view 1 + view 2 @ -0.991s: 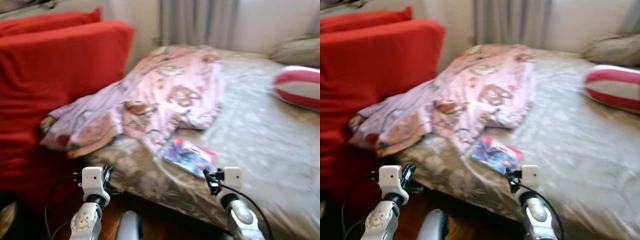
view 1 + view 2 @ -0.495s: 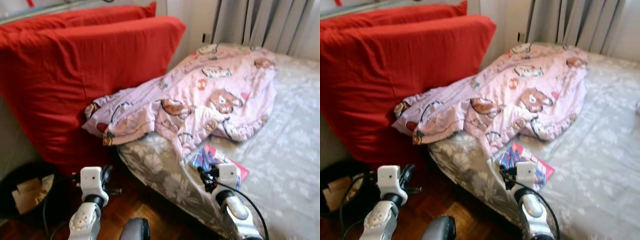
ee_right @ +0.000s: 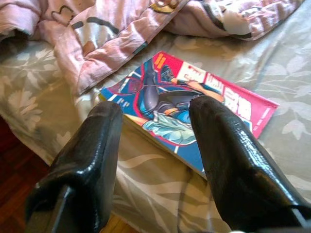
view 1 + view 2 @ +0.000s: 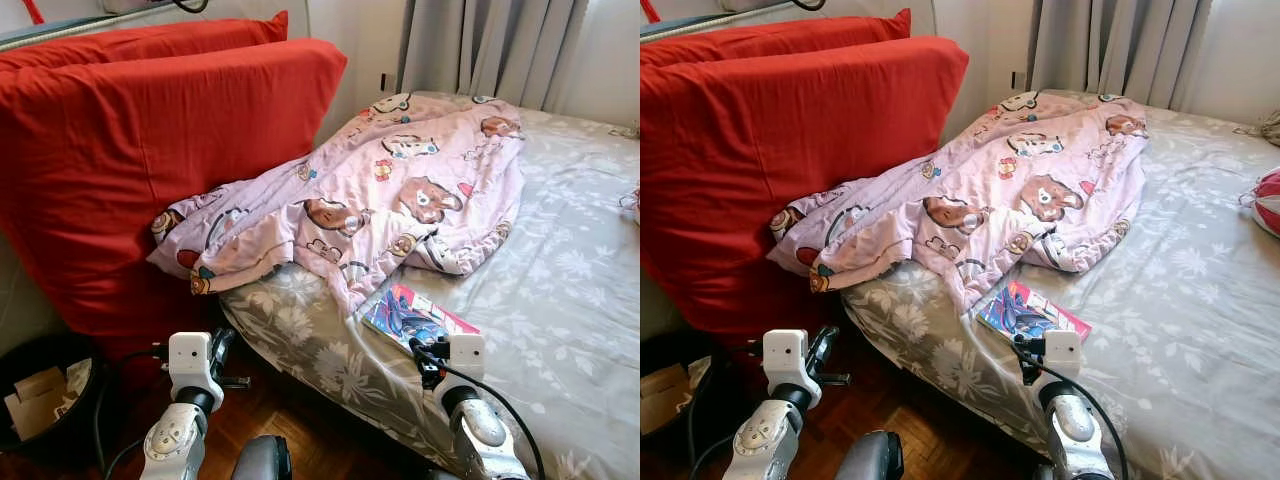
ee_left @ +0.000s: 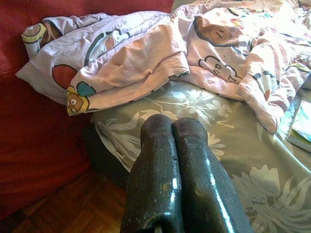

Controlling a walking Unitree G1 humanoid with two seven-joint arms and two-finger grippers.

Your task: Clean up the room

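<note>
Head view: glossy blue-and-red comic magazine (image 4: 413, 314) flat on grey floral bedsheet (image 4: 560, 290), just beyond right gripper (image 3: 160, 145), near pink cartoon-print blanket (image 4: 380, 200).
Right wrist view: fingers spread, magazine between them, untouched.
Left wrist view: left gripper (image 5: 174, 145) pressed together, empty, at near-left bed corner.

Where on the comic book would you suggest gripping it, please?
Probably the comic book's corner nearest the bed edge, approached from the floor side. It lies flat on the bedsheet, so the thin edge there is the easiest to pinch; its far corner sits close under the blanket. The right tool is open above it.
</note>
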